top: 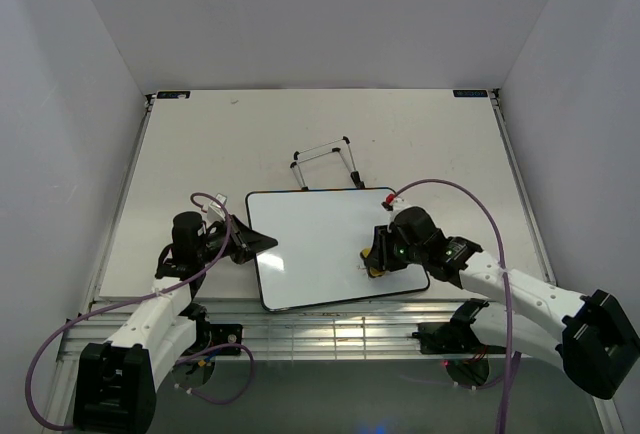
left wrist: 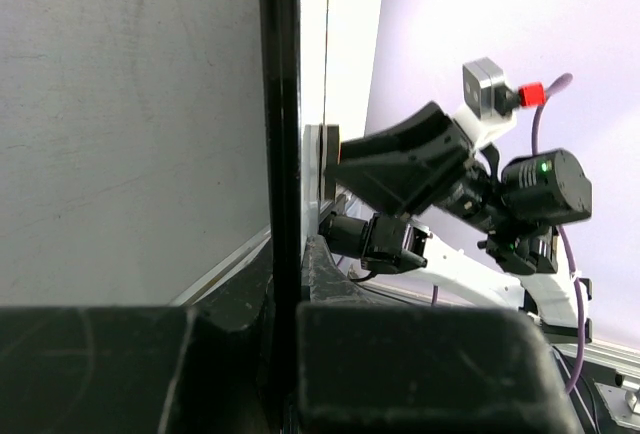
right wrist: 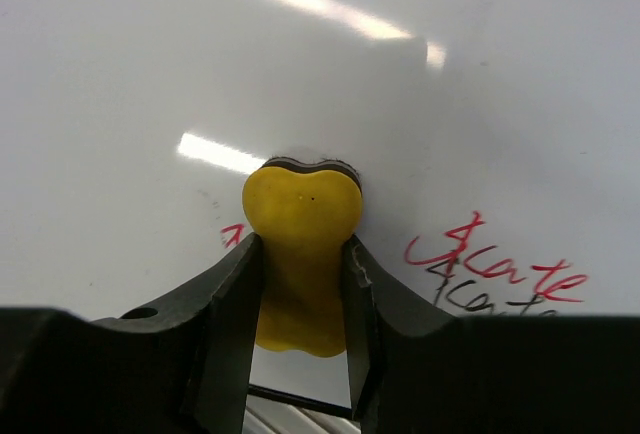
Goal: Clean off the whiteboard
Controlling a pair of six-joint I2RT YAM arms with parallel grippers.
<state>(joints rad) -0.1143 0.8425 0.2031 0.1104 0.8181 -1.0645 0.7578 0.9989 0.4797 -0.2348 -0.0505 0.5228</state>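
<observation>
We're seeing the whiteboard (top: 320, 254) with its left end held up off the table (top: 190, 144), front-centre between the two arms. Its long axis is running left-right, slightly skewed, with the right end sitting a bit farther from the bases than the left. The left gripper (top: 262, 242) is meeting the board's left short edge. The left wrist view is showing what the top camera isn't: the black rim (left wrist: 280, 104) is running straight up between the fingers of the left gripper (left wrist: 285, 266), jaws narrow and pinching that edge. Across the board, the same view is catching the right arm (left wrist: 480, 194) side-on. The right gripper (top: 375, 254) is hovering over the board's right-hand part, jaws clamping a yellow eraser (top: 374, 270). The right wrist view is showing the eraser (right wrist: 303, 204) squeezed at its waist between the fingers of the right gripper (right wrist: 302, 250), its far end pressing on the glossy surface. It's also giving us red-and-black writing (right wrist: 495, 269) just right of the eraser, which we're not making out from above. A wire stand (top: 325, 162) is sitting just behind the board's far edge.
</observation>
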